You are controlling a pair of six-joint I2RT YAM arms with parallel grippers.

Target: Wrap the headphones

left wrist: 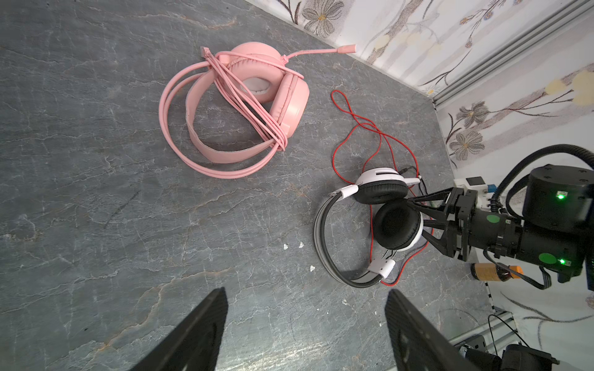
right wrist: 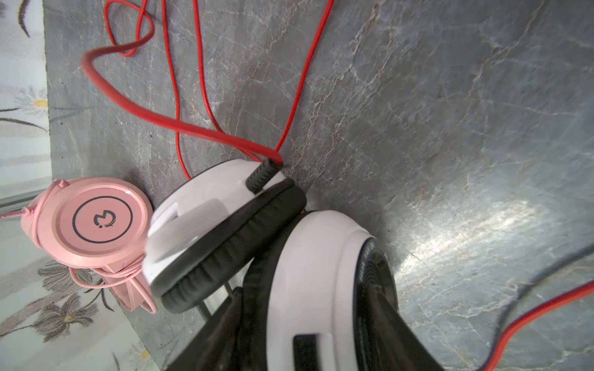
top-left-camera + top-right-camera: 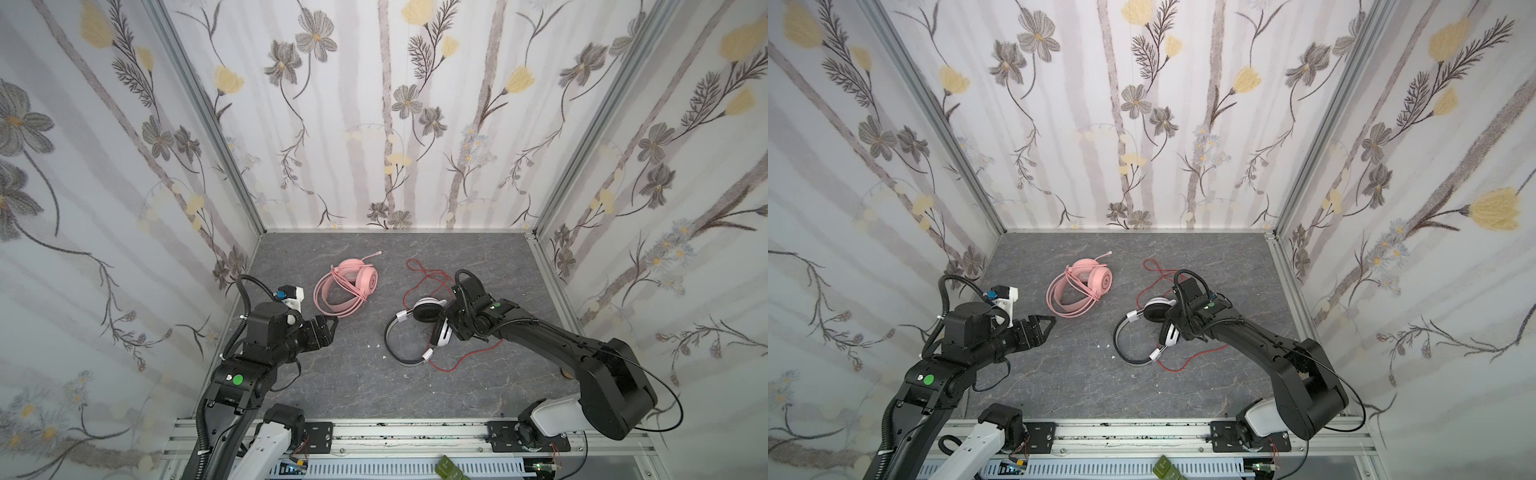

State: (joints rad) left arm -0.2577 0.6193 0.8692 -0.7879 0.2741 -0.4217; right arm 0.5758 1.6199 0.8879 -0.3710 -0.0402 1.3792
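Left gripper (image 3: pixel 332 324) hangs over the table (image 3: pixel 353 374), jaws wide apart and empty, near the pink headset (image 3: pixel 368 280) but not touching it. Pink headset lies left of centre toward the back, its pink cable (image 1: pixel 250 109) already wound over the band and cups. Risk: a careless left-arm sweep could catch those turns and undo them, or knock the mic boom (image 1: pixel 316 51). White-and-black headset (image 3: pixel 428 311) lies right of centre. Its red cable (image 2: pixel 193 132) sprawls loose behind and in front of it, unwrapped. Right gripper (image 1: pixel 419 218) is opening around one white earcup, one finger on the pad side and one on the outer shell. Risk: the rounded shell may slip out if lifted or turned. The loose red cable runs under and beside the right arm, so it may snag on the wrist or tangle further. The free earcup may swing and drag. Count: two headsets (one pink, one white-and-black), two cables (one pink, one red), one mic boom, two grippers.
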